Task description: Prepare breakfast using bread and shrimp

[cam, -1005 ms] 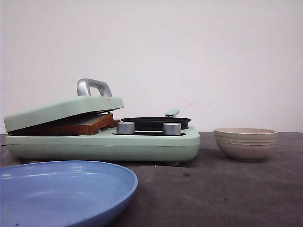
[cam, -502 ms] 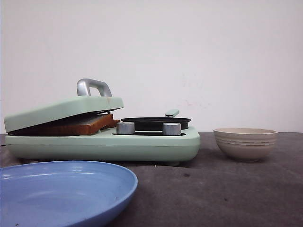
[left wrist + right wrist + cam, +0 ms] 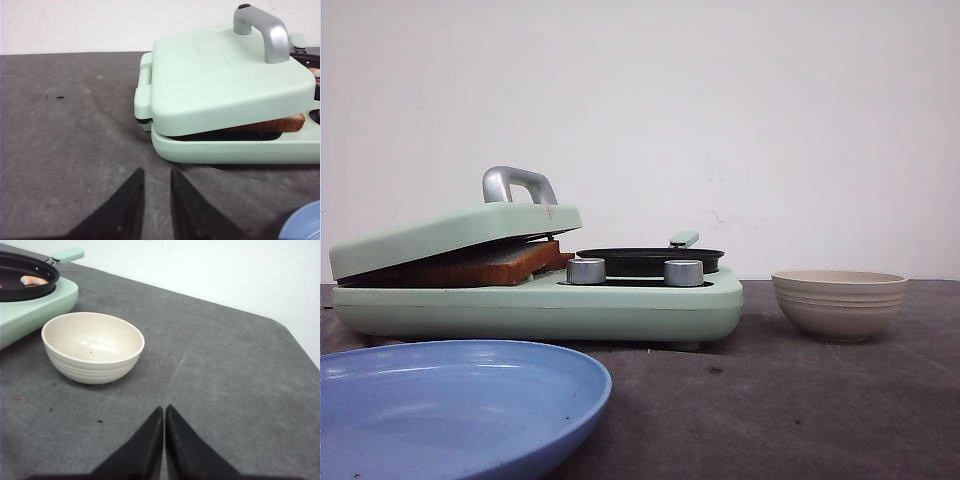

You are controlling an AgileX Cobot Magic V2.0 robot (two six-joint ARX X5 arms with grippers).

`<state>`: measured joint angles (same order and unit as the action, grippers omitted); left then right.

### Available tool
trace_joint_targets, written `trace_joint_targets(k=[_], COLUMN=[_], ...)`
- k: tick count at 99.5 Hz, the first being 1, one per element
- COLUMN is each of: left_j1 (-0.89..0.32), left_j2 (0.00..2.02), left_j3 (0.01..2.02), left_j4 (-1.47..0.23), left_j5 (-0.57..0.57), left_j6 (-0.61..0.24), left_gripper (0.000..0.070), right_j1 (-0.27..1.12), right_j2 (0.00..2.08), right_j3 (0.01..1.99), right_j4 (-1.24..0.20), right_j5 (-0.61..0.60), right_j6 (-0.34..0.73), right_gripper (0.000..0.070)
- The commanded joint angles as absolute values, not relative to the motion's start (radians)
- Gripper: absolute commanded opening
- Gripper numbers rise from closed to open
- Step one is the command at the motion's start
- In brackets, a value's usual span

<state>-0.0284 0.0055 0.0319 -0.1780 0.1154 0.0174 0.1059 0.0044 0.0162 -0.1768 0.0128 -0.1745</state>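
Observation:
The bread (image 3: 485, 264) lies under the lowered lid (image 3: 455, 232) of the mint-green breakfast maker (image 3: 550, 305); its crust edge also shows in the left wrist view (image 3: 280, 124). A pinkish shrimp piece (image 3: 34, 280) lies in the black pan (image 3: 22, 277) on the maker's right side. My left gripper (image 3: 156, 172) is open and empty, low over the grey mat just in front of the maker's hinge corner. My right gripper (image 3: 164, 410) is shut and empty over the mat, to the right of the beige bowl (image 3: 93, 346). Neither gripper shows in the front view.
A blue plate (image 3: 450, 405) sits at the front left of the front view; its rim shows in the left wrist view (image 3: 302, 225). The ribbed beige bowl (image 3: 838, 302) stands right of the maker and holds nothing. The lid has a silver handle (image 3: 265, 30). Two silver knobs (image 3: 585, 271) face front.

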Motion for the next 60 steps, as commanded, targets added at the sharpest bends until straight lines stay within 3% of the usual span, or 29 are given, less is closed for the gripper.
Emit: trace_joint_targets(k=[1, 19, 34, 60], left_j1=[-0.028, -0.028, -0.028, -0.028], left_j2=[0.004, 0.004, 0.004, 0.004], left_j3=[0.016, 0.016, 0.016, 0.016], left_j4=[-0.187, -0.187, -0.187, -0.187], left_j5=[0.120, 0.120, 0.120, 0.120], left_j6=[0.034, 0.034, 0.034, 0.034], left_gripper=[0.0016, 0.0016, 0.0016, 0.0016], right_j1=[0.123, 0.110, 0.114, 0.115], right_j2=[0.004, 0.004, 0.004, 0.004], right_j3=[0.012, 0.012, 0.012, 0.012], right_j4=[-0.187, -0.187, -0.187, -0.186], right_j5=[0.021, -0.015, -0.012, 0.010], right_j6=[-0.139, -0.125, 0.011, 0.098], right_gripper=[0.0000, 0.0000, 0.0000, 0.0000])
